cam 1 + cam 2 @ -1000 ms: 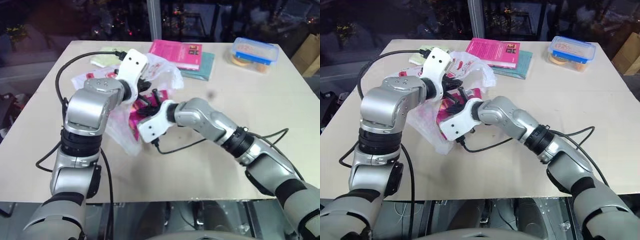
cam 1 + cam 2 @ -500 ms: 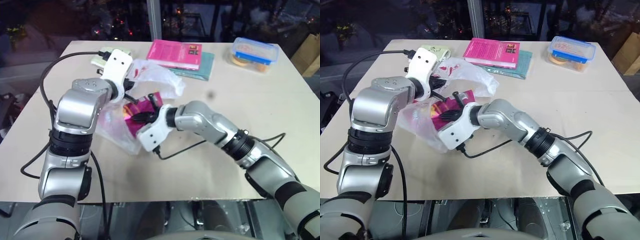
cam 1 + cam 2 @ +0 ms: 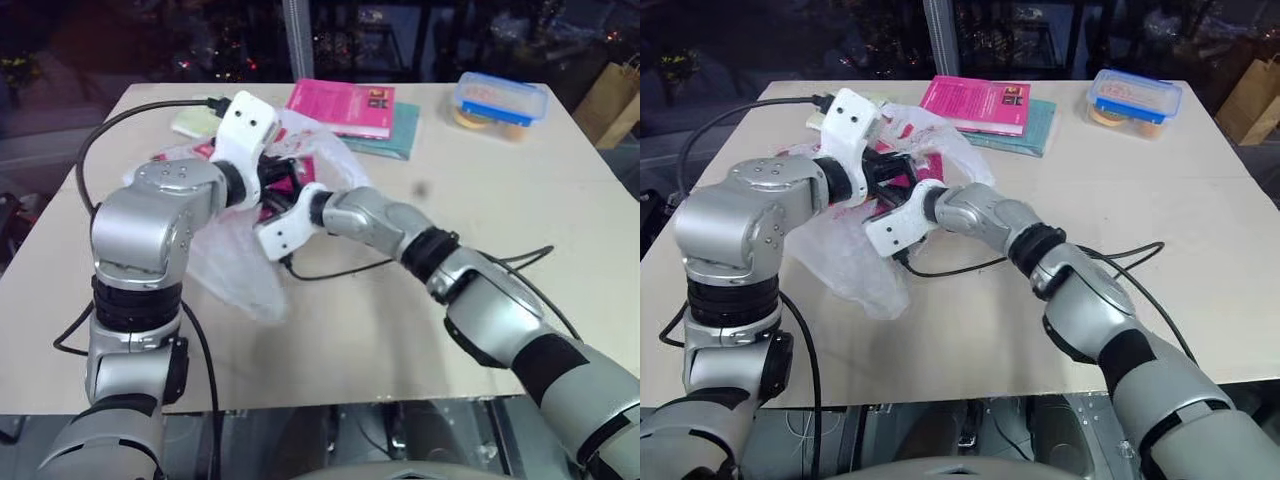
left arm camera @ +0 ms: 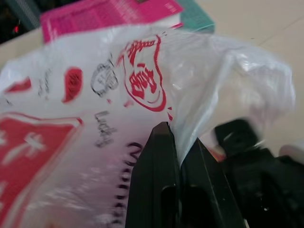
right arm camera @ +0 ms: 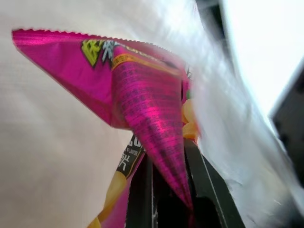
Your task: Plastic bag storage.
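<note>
Left jaws (image 4: pixel 178 142) clamp one plastic bag (image 4: pixel 95 123); right jaws (image 5: pixel 173 190) pinch one magenta snack packet (image 5: pixel 142 95).

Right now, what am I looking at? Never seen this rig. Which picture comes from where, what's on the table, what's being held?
It is a humanoid robot with two silver arms, each ending in a white claw with two black fingers.

The two wide pictures come from a stereo camera on its head, looking down over the arms. The two close-ups come from cameras on the wrists, looking along each claw's fingers.

On the beige table lie a pink book on top of a teal one, a clear box with a blue lid and a pale green item at the far left.

The left claw is shut on an edge of the plastic bag, a thin white bag with red print, lifting it. The right claw is shut on a shiny magenta snack packet, close against the bag film, apparently at its opening.
</note>
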Robot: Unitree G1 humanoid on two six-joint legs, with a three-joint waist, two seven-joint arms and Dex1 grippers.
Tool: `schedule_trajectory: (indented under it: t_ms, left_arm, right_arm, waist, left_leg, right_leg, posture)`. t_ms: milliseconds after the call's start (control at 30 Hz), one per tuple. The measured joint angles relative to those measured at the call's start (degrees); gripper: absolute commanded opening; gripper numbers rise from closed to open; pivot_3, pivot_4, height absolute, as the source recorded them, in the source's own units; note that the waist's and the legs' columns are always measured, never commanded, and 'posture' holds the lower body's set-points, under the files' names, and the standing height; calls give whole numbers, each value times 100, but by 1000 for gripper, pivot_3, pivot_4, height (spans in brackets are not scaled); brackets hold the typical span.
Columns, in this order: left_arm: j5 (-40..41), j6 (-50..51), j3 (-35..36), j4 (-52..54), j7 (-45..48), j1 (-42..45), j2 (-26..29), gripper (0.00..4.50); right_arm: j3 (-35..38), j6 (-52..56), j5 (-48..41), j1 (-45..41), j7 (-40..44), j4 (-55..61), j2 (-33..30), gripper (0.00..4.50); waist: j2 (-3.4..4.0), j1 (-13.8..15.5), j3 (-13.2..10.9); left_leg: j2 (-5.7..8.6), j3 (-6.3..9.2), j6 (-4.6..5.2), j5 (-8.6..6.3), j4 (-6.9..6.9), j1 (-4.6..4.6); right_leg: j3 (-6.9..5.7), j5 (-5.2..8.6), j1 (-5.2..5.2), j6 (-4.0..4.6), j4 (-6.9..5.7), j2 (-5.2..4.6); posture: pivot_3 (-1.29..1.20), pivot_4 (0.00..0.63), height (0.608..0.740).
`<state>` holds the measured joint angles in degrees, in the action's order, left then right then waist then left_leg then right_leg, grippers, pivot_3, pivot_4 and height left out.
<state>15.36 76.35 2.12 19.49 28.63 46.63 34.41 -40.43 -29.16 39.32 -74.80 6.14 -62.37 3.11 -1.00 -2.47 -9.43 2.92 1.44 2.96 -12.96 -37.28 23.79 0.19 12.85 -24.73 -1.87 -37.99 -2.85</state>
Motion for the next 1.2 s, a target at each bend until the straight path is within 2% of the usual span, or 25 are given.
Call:
schedule_trajectory:
  t_ms: [33, 133, 267, 367, 467, 633, 733, 800, 833, 867, 933, 1067, 1200]
  left_arm:
    - [0, 85, 40, -1, -29, -16, -15, 0]
    - [-1, 272, 166, -1, -153, -87, -98, 0]
    - [99, 270, 210, 37, -182, -87, -232, 0]
    - [332, -1, 161, 111, -59, -171, -433, 0]
    - [365, -331, 149, -42, -53, -389, -437, 0]
    - [185, -1638, 222, -267, -254, -848, -516, 0]
    - [317, -1993, 508, -516, -222, -967, -565, 844]
    - [616, -2037, 914, -557, -134, -969, -665, 1845]
    - [650, -2060, 990, -561, -137, -965, -665, 2137]
    - [712, -2068, 1068, -557, -134, -967, -648, 2729]
    - [768, -2048, 1143, -555, -130, -976, -592, 3391]
    - [1126, -1856, 1365, -410, -138, -1017, -571, 3391]
    - [1682, -1530, 1661, 25, -72, -1248, -572, 3391]
  right_arm:
    - [-15, -11, 50, -49, -96, -145, 61, 71]
    - [80, -94, -51, -99, -43, -535, 248, 918]
    - [140, -117, -164, -43, 212, -788, 221, 2707]
    - [329, -119, -258, 185, 632, -671, -387, 4027]
    - [815, -71, -732, 530, 1271, 133, -984, 4027]
    - [1451, 1010, -1983, 1949, 2966, 3052, -1719, 4027]
    - [1641, 2403, -2864, 2771, 3912, 4983, -1920, 4092]
    - [1748, 3326, -3370, 3056, 4276, 6098, -2012, 4092]
    - [1793, 3588, -3507, 3106, 4359, 6355, -2020, 4092]
    - [1937, 4185, -3817, 3271, 4410, 6875, -2021, 4092]
    - [2070, 4749, -4109, 3419, 4422, 7280, -2015, 4092]
    - [2421, 5819, -4705, 3518, 4206, 7741, -1905, 4092]
    - [2437, 6163, -4479, 3521, 3716, 7722, -1978, 4092]
  waist:
    - [0, -2, 0]
    - [0, 0, 0]
    - [1, 31, 0]
    - [3, 100, -3]
    - [2, 39, -3]
    - [4, 0, -3]
    - [4, 11, -3]
    - [3, 37, -3]
    - [3, 45, -3]
    - [2, 67, -2]
    - [1, 97, -1]
    - [1, 172, -1]
    - [1, 167, -2]
  left_leg:
    - [-2, 2, -3, 2, 5, 0]
    - [-3, 7, -7, 4, 10, 0]
    - [2, 12, -8, 4, 7, 0]
    - [11, 25, -8, 4, -3, 3]
    - [2, 24, -10, 6, -1, 2]
    - [-16, 21, -14, 8, 8, 3]
    - [-14, 16, -10, 6, -2, 7]
    - [-12, 19, -1, 1, -12, 7]
    - [-10, 20, 1, 0, -13, 5]
    - [-9, 23, 2, -1, -13, 4]
    - [-8, 24, 1, -1, -15, 4]
    - [-9, 24, -1, 0, -16, 4]
    - [-8, 22, -1, 0, -15, 5]
  right_leg:
    - [-1, 1, -1, 2, 2, 4]
    - [-5, 3, -1, 6, 3, 6]
    - [-14, 3, 4, 5, 2, 5]
    - [-25, 2, 10, 4, 8, -8]
    - [-22, 3, 11, 5, 3, -6]
    - [-5, 7, -1, 12, 0, 10]
    - [-1, 6, -1, 12, -3, 6]
    - [-7, 6, 4, 11, -4, 1]
    - [-8, 4, 6, 11, -4, -2]
    - [-13, 3, 9, 13, -4, -6]
    - [-17, 0, 10, 16, -5, -7]
    - [-19, -3, 10, 22, -5, -8]
    - [-18, -3, 7, 22, -3, -9]
  posture:
    - [0, 150, 740]
    - [0, 150, 740]
    - [0, 150, 740]
    - [0, 150, 740]
    - [0, 150, 740]
    - [0, 150, 740]
    - [0, 150, 740]
    - [0, 150, 740]
    - [0, 150, 740]
    - [0, 150, 740]
    - [0, 150, 740]
    - [0, 150, 740]
    - [0, 150, 740]
